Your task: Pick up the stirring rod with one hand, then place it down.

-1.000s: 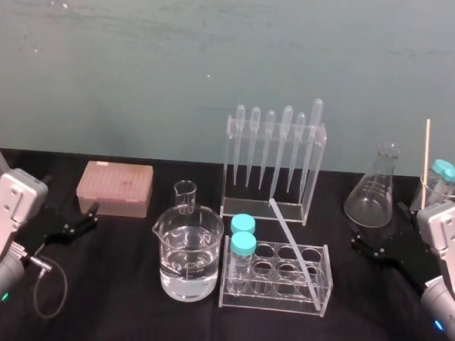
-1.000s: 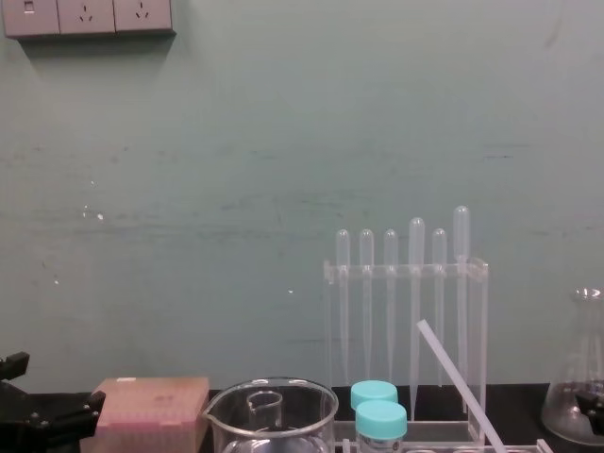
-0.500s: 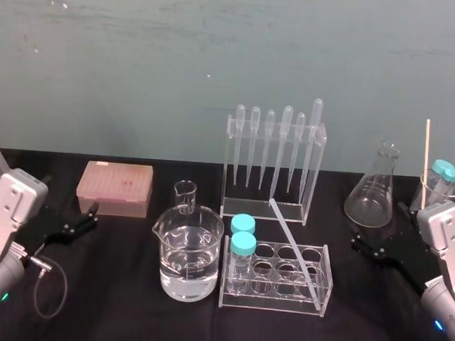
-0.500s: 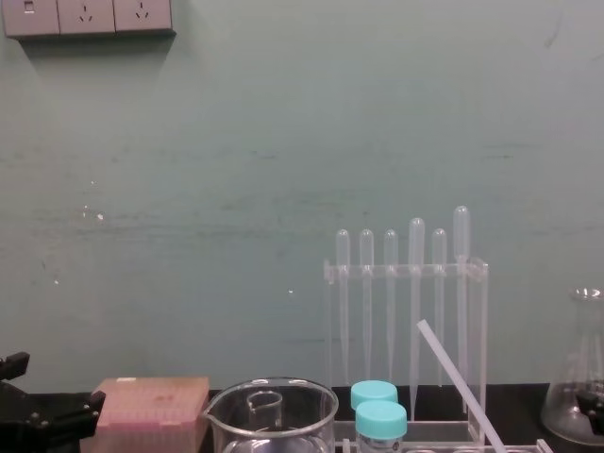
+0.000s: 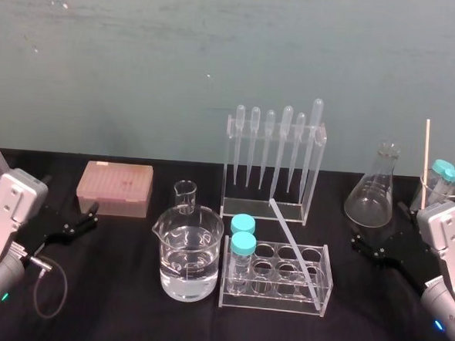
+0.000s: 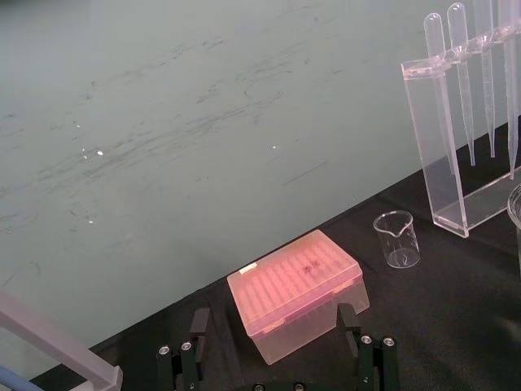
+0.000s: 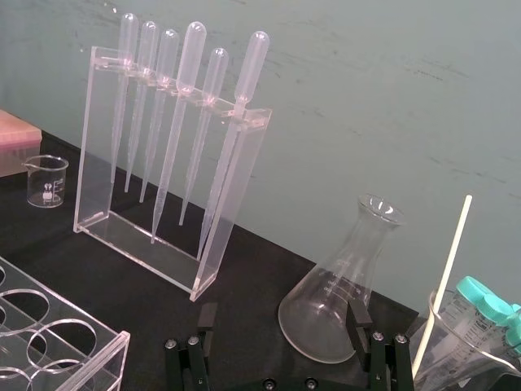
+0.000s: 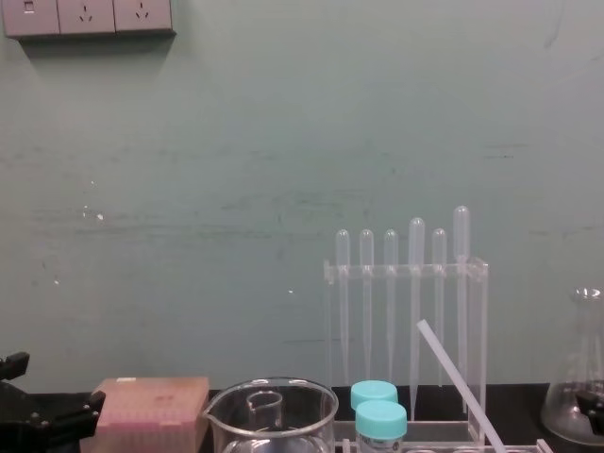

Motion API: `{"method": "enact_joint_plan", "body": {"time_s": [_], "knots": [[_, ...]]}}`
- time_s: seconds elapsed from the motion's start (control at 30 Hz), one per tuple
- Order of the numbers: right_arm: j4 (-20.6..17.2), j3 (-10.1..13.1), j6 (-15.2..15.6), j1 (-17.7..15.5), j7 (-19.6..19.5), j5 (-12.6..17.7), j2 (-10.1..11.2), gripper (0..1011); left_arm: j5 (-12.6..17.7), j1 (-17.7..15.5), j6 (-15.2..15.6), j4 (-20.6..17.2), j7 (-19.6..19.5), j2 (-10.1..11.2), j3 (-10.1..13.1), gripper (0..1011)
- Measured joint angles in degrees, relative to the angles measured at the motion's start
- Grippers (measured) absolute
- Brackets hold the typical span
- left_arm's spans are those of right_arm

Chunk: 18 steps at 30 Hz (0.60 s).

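Nothing has shifted since a second ago: arms, glassware and rod all sit where they were.

Stirring rod (image 5: 292, 238): translucent white, tilted. Lower end sits in a well at the right end of the clear tube rack (image 5: 324, 288). It leans up and back toward the pipette rack (image 5: 317, 172). In the chest view its upper end shows in front of that rack's lower half; contact between them cannot be told. No gripper touches it.

Left gripper (image 6: 273, 326): low over the black table (image 5: 126, 311) at the left edge, near the pink tip box (image 5: 114, 187). The wrist view shows its two fingers (image 6: 192, 358) spread wide, nothing between them but the box farther off.

Right gripper (image 7: 282, 326): low at the right edge, just beside the conical flask (image 5: 373, 191). Fingers (image 7: 370, 346) are spread apart and grasping nothing. Well clear of the rod.

Other items, centre table:
- large beaker (image 5: 187, 257), part full of clear liquid, left of the tube rack
- small beaker (image 5: 185, 196) behind it, empty
- two teal-capped tubes (image 5: 243, 243) upright at the left end of the tube rack
- six bulb-topped pipettes (image 5: 285, 143) hanging in the pipette rack
- a thin pale stick (image 5: 426, 159) standing at the far right behind the right arm, beside more teal caps
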Motion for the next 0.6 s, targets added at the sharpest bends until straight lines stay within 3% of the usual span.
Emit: {"method": "enact_joint_plan", "body": {"time_s": [0.47, 0.6], "knots": [[-0.02, 0.16, -0.05, -0.09, 0.0, -0.08, -0.05, 1003, 0.0, 0.0, 0.0, 0.0, 0.0, 0.0, 0.0, 1000], [-1.14, 1.73, -2.73, -1.14, -0.94, -0.88, -0.33, 1003, 0.0, 0.0, 0.0, 0.0, 0.0, 0.0, 0.0, 1000]]}}
